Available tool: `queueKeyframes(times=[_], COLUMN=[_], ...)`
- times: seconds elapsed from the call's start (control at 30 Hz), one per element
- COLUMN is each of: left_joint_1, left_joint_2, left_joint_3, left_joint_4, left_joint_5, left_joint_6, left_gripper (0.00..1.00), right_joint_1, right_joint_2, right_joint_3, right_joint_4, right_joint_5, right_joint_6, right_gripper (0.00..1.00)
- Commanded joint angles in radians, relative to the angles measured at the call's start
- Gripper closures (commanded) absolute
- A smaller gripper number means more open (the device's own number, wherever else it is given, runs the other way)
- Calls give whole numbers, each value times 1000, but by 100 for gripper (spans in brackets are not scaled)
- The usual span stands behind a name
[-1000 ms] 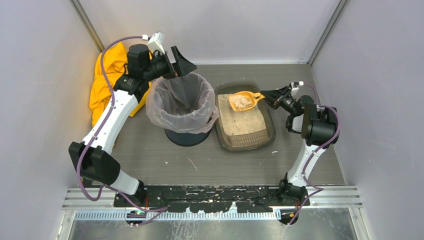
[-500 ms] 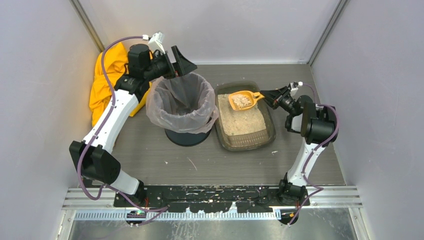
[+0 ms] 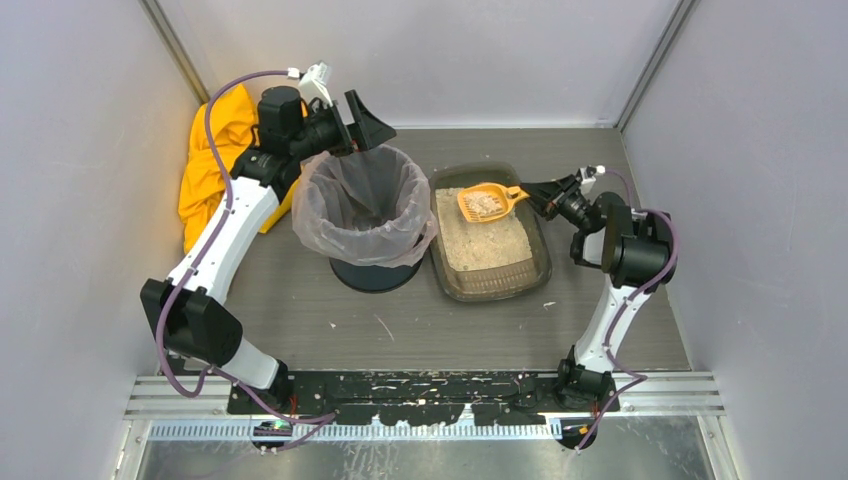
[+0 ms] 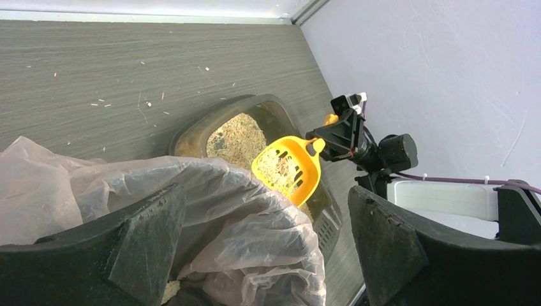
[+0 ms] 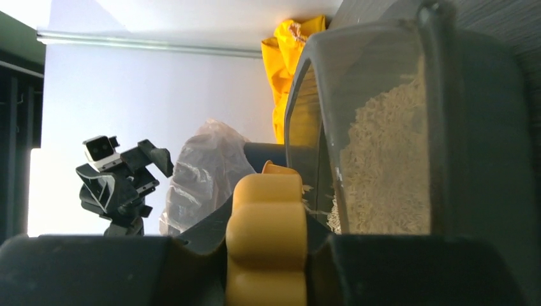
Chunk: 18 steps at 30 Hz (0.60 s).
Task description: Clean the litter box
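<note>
2 white arms (image 3: pixel 228 232), black joints, purple cables (image 3: pixel 243 77), black left hand (image 3: pixel 368 122), black right hand (image 3: pixel 528 190)

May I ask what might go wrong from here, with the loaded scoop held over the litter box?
1. The scoop, shut in the right gripper, is slotted and loaded; carried toward the bin, it may shed litter onto the table past the litter box rim.
2. The left gripper hangs open at the bin's far rim; the scoop could hit it or snag the loose bag liner.

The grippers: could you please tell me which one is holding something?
The right gripper, shut on the orange scoop over the litter box; the left gripper stands open and empty by the bin.
</note>
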Motion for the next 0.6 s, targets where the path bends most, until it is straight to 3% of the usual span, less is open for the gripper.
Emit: queueKeyframes(times=[0.0, 0.17, 0.33, 0.5, 0.57], left_joint_1=[-5, -5, -5, -5, -4], left_joint_2=[-7, -5, -17, -22, -24], left_joint_3=[54, 39, 47, 21, 26], left_joint_4=[40, 59, 36, 58, 63], left_joint_5=[14, 21, 11, 18, 20], left_joint_6=[12, -4, 16, -1, -3], left_gripper=[3, 3, 3, 3, 3], right_joint_1=[-68, 28, -73, 81, 76], right_joint_2=[-3, 1, -2, 28, 20], right_joint_3=[12, 35, 7, 50, 42], right_joint_4=[74, 72, 73, 74, 72], right_joint_5=[5, -1, 15, 21, 12], right_joint_6=[7, 5, 9, 19, 12], right_gripper=[99, 99, 99, 99, 99])
